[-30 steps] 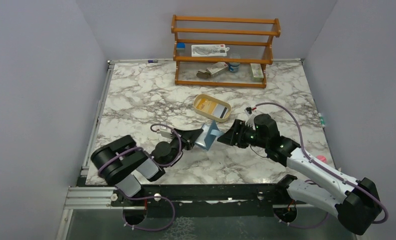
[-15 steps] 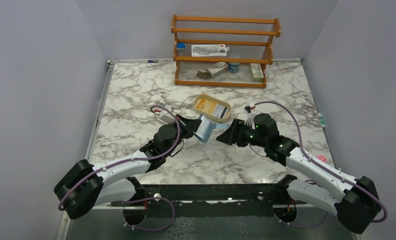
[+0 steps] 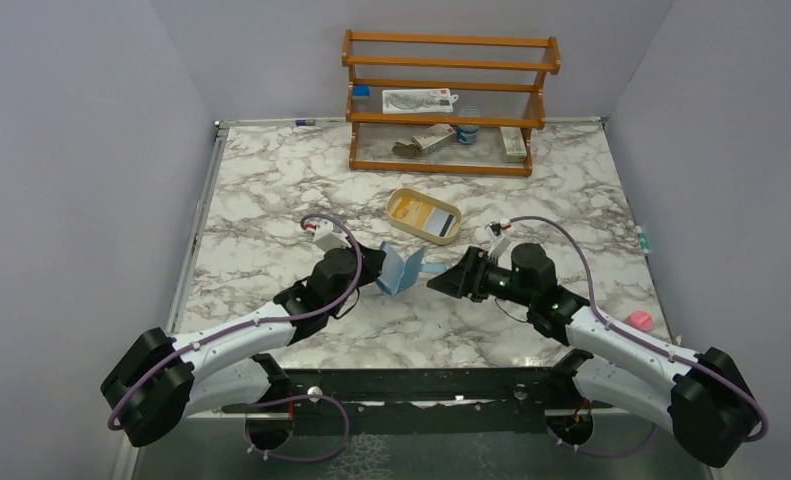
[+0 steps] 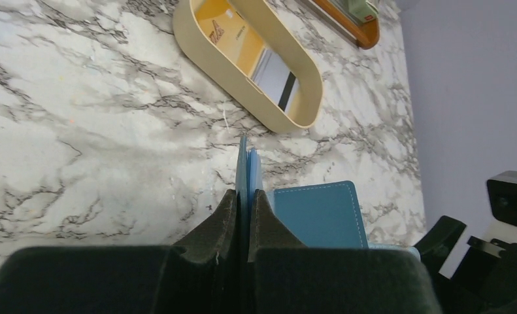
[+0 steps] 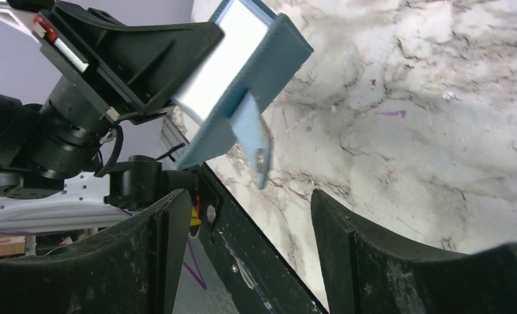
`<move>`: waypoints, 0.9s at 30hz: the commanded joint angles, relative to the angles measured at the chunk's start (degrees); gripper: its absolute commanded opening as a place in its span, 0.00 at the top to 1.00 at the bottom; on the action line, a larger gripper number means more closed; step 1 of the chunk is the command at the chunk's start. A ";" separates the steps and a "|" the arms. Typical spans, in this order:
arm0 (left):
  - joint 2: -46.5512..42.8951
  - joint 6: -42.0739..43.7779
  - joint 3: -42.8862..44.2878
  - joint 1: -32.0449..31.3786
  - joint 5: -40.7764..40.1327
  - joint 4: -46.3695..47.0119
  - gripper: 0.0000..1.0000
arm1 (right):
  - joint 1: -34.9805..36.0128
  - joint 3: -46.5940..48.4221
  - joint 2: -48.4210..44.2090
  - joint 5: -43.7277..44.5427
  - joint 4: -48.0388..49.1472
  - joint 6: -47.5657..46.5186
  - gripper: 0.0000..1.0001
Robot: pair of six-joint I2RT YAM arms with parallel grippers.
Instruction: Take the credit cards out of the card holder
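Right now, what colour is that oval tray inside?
Yellow inside the tan tray; the left wrist view shows it best.

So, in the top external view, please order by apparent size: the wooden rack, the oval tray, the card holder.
1. wooden rack, clearly largest.
2. oval tray.
3. card holder, slightly smaller than the tray, partly hidden by the left gripper.

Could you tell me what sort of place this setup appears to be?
Probably a lab test cell for robot handling: plain grey walls box in a marble-patterned table, two arms are bolted to a metal rail at its edge, and a wooden rack holds assorted small props.
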 commanded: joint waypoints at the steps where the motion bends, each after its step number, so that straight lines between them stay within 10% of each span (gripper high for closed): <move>1: -1.98 5.84 4.99 0.00 -5.59 -6.85 1.00 | 0.14 2.54 -0.30 -0.39 4.44 0.44 0.27; 27: 1.23 11.47 10.36 -1.16 -8.76 -8.83 1.00 | 1.71 18.87 23.76 -8.51 -2.93 3.24 0.36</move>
